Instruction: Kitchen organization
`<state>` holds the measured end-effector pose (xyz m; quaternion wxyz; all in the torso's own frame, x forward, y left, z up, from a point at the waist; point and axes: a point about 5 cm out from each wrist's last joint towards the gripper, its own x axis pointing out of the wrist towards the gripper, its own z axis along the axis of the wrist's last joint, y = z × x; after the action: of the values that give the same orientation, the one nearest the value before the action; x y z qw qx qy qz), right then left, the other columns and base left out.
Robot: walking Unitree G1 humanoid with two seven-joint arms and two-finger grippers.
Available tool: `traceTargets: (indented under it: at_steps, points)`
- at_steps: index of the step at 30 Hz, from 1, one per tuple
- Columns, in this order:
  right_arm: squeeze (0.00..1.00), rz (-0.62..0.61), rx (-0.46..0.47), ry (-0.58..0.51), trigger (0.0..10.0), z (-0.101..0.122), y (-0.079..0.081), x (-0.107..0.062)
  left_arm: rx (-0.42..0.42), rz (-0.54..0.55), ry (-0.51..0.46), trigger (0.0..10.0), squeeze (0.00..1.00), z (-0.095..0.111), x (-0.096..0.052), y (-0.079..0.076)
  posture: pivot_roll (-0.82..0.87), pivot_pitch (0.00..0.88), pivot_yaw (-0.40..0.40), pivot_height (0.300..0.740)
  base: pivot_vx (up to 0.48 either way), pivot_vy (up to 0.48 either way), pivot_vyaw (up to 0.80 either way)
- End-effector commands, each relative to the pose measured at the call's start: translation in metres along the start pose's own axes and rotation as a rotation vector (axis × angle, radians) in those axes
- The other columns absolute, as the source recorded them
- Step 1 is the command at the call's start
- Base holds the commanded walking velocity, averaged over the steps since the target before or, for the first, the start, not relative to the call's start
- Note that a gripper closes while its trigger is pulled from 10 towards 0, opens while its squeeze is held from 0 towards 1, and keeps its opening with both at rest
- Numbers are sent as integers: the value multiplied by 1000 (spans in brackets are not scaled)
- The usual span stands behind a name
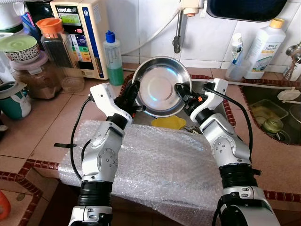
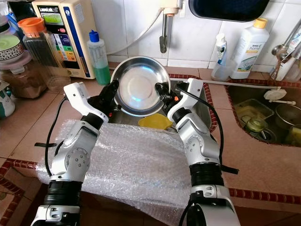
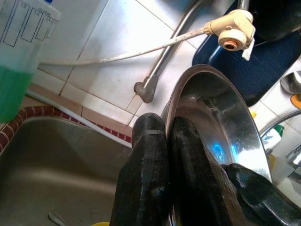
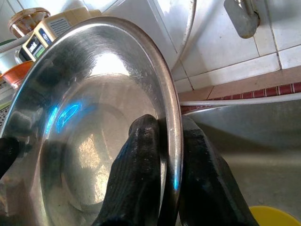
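Two hands, left hand (image 1: 133,92) and right hand (image 1: 182,92), clamped on shiny, tilted steel bowl (image 1: 161,86).

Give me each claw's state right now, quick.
Left claw: shut on the left rim of the steel bowl.
Right claw: shut on the bowl's right rim, held tilted over the sink.

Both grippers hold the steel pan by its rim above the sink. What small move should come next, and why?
Probably draw the steel pan back toward the bubble wrap and lower it there. The left gripper and right gripper pinch opposite rims, holding it tilted over the sink.
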<state>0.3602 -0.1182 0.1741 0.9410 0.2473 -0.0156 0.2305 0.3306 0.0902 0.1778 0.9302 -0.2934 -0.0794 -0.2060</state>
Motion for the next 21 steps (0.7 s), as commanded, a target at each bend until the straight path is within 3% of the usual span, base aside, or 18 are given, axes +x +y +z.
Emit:
traceTargets:
  at_steps: [1, 2, 11, 21]
  points:
    - [0, -12, -4, 21, 0, -3, 4, 5, 4, -115, 15, 10000, 835, -2, 5, -22, 0, 16, 23, 740, 0, 0, 0]
    - [0, -14, -4, 21, 0, -3, 4, 5, 4, -115, 16, 10000, 1000, -2, 5, -22, 0, 16, 23, 740, 0, 0, 0]
    - [0, -71, -2, 1, 0, -1, 1, 10, 7, -122, 25, 10000, 1000, -4, 4, -24, 3, 18, 26, 740, 0, 0, 0]
    - [0, -331, -78, -91, 0, 9, -16, 18, 48, -92, 68, 10000, 1000, -5, -5, -17, 37, 26, 37, 740, 0, 0, 0]
